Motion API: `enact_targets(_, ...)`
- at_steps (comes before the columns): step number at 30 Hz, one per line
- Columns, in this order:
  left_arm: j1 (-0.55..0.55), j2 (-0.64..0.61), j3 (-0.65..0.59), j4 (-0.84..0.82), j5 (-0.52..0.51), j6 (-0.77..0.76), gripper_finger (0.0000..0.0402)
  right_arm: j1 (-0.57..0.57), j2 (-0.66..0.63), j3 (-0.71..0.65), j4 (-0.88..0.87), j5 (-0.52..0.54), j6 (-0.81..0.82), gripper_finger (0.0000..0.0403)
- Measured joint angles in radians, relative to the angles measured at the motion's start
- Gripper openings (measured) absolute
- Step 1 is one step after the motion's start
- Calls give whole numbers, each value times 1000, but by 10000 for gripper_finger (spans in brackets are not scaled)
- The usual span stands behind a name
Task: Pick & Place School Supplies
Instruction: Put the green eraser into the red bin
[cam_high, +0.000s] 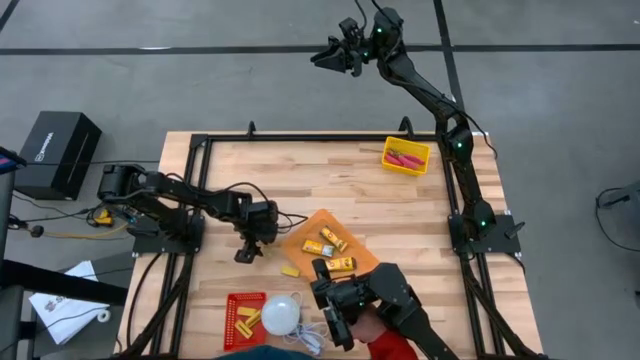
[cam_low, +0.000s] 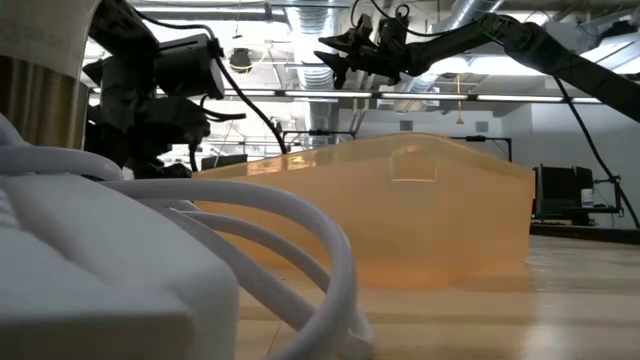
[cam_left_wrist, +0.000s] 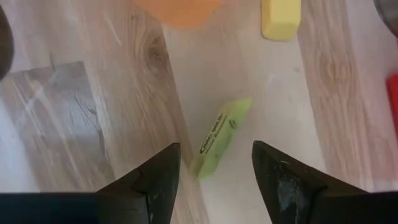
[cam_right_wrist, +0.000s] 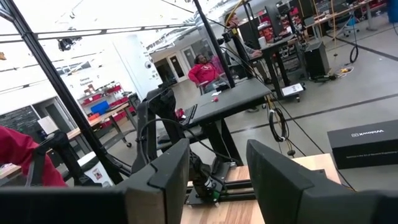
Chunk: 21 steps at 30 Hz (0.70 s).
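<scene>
two red-handled scissor-like tools (cam_high: 404, 158) lie side by side in the yellow bin (cam_high: 389, 165) near the table's far edge. three orange-yellow packets (cam_high: 331, 251) with dark marks lie flat on the orange tray (cam_high: 300, 238). tiny yellow blocks (cam_high: 244, 319) sit in the red bin (cam_high: 233, 301). a yellow-green eraser (cam_left_wrist: 219, 135) with dark lettering lies slantwise on the table (cam_high: 330, 185), a plain yellow block (cam_left_wrist: 280, 18) nearby.

Table (cam_high: 420, 215) pale wood, visible grain, slightly glossy. Orange tray (cam_low: 420, 215) translucent glossy plastic. Cord (cam_low: 300, 230) smooth white plastic.
</scene>
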Motion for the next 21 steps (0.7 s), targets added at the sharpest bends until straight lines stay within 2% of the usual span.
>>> enact_targets(7,0,0,-26,77,5,-46,177,0,0,0,0,0,-3,149)
enact_targets(14,-11,7,-79,135,-1,-63,131,0,0,0,0,1,-3,152)
enact_targets(18,-37,39,-91,153,-7,-76,94,0,0,0,0,1,-3,152)
enact_targets(21,-43,52,-91,171,-3,-135,42,-1,0,0,0,2,-2,150)
